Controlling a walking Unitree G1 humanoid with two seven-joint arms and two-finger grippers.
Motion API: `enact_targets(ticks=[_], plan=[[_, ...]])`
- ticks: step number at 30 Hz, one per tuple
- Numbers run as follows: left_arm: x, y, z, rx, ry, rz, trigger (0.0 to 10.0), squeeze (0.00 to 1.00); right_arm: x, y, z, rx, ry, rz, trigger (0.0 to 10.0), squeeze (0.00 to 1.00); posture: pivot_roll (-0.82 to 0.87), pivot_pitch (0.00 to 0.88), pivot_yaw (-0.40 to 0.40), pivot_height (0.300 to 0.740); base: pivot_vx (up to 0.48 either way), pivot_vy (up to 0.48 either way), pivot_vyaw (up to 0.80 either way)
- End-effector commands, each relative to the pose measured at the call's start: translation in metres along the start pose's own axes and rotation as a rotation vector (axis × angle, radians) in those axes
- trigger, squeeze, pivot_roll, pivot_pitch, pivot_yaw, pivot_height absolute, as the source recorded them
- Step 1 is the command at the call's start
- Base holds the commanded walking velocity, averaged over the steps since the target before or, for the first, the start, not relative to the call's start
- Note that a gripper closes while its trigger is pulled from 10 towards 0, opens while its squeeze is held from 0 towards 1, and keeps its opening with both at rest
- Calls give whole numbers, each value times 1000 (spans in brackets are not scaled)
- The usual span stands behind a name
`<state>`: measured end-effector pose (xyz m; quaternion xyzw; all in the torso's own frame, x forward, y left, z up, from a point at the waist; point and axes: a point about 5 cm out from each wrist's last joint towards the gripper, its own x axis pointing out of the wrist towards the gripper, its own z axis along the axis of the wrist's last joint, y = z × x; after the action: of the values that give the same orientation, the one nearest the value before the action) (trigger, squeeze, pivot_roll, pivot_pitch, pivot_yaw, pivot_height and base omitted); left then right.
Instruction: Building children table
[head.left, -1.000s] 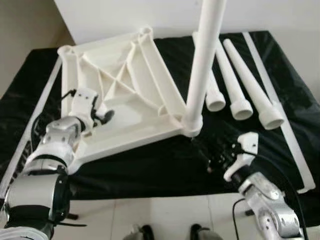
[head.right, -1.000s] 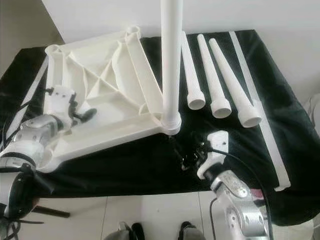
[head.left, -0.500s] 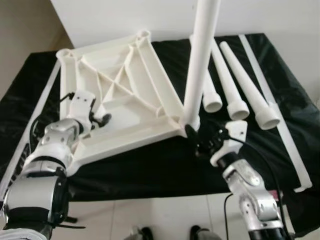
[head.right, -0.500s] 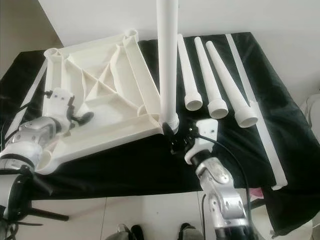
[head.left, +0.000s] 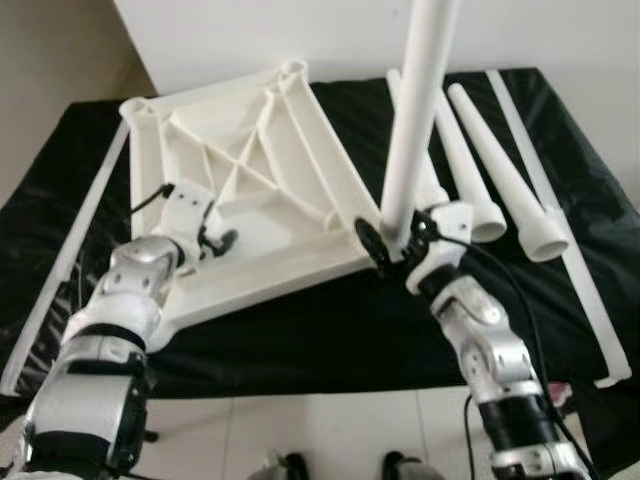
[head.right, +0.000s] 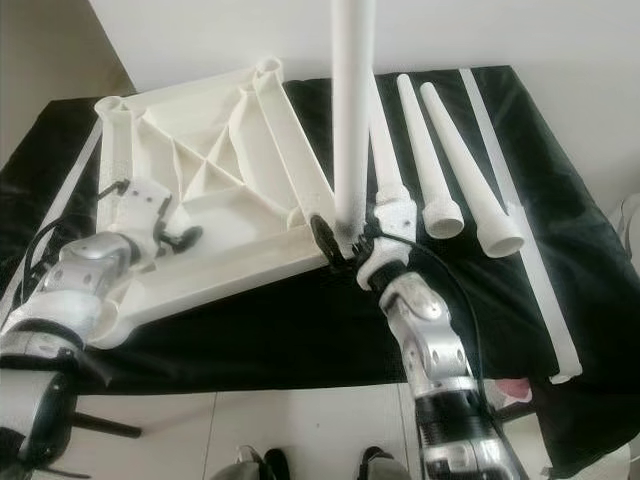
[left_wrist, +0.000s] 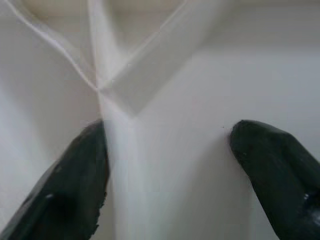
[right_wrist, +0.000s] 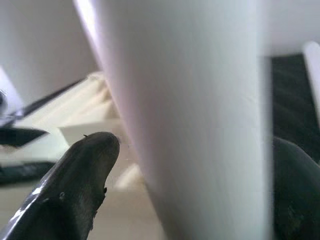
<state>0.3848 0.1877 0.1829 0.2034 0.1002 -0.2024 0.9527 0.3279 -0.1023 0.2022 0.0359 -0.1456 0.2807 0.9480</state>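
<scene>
The right gripper (head.left: 393, 240) is at the bottom of the standing table leg (head.left: 415, 120), with one black finger on each side of it. The fingers (right_wrist: 82, 170) look spread around the leg, and it is hard to tell if they squeeze it. The leg stands straight up in the near corner of the white tabletop (head.left: 250, 190), which lies upside down on a black cloth (head.left: 300, 330). The left gripper (head.left: 215, 240) rests inside the tabletop near its left side. Its two fingers (left_wrist: 65, 190) are apart, one on each side of a thin white rib (left_wrist: 117, 150) where ribs meet. Three more loose legs (head.left: 500, 170) lie side by side on the cloth, to the right of the standing leg. A long white strip (head.left: 560, 220) lies beside them, and another strip (head.left: 70, 250) lies along the left side.
</scene>
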Motion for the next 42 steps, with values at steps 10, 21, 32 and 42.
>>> enact_targets(ticks=[10,21,32,42], plan=[[-8,-39,-2,11,38,-475,10000,0,32,28,-10,17,16,200,10000,0,-137,135,83,740,0,0,0],[-11,-40,10,-37,13,-452,10000,0,50,34,-11,65,3,236,10000,0,-136,130,87,740,0,0,0],[-11,-18,33,-9,-23,-291,10000,0,54,42,-12,74,-26,252,10000,0,-134,130,88,740,0,0,0],[-30,40,51,-41,-79,-95,10000,0,26,22,-17,31,-25,194,10000,0,-132,134,89,740,0,0,0]])
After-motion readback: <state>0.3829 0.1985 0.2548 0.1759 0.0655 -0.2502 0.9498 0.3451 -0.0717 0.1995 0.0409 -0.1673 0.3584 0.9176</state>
